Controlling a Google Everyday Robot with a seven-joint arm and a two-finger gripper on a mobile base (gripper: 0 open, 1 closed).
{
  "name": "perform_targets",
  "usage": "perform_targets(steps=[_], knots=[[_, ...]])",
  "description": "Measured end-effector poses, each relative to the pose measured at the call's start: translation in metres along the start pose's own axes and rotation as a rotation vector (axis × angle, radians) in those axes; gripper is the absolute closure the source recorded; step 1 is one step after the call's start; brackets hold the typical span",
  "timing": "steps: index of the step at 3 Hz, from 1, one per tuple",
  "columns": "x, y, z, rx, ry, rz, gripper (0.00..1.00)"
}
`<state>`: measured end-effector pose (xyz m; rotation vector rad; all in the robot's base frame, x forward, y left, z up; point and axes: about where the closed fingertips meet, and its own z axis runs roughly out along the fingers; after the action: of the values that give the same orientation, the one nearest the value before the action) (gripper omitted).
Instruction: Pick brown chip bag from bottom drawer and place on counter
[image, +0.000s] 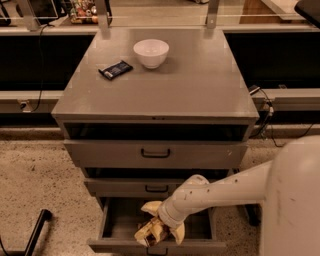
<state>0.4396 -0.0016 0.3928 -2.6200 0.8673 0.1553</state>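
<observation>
Reaching into bottom drawer (117, 225) with claw (161, 226), buried against brown chip bag (150, 233) lying there; it is open, not clenched. Could snag bag on middle drawer (156, 187) while lifting, or drop slippery foil.

Speckled beige floor (35, 180) spreads left and right under warm light. A long pale ledge (30, 94) runs behind, with dark space above it. Cables (265, 107) trail at the right, and a black bar (36, 231) leans at near left. The hand (159, 231) is low at near centre.
</observation>
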Motion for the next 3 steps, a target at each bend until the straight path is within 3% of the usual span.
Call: perform_targets(steps=[2, 3], knots=[[0.010, 0.001, 0.071, -0.051, -0.021, 0.050, 0.00], [0.010, 0.008, 0.097, -0.050, -0.048, 0.064, 0.00]])
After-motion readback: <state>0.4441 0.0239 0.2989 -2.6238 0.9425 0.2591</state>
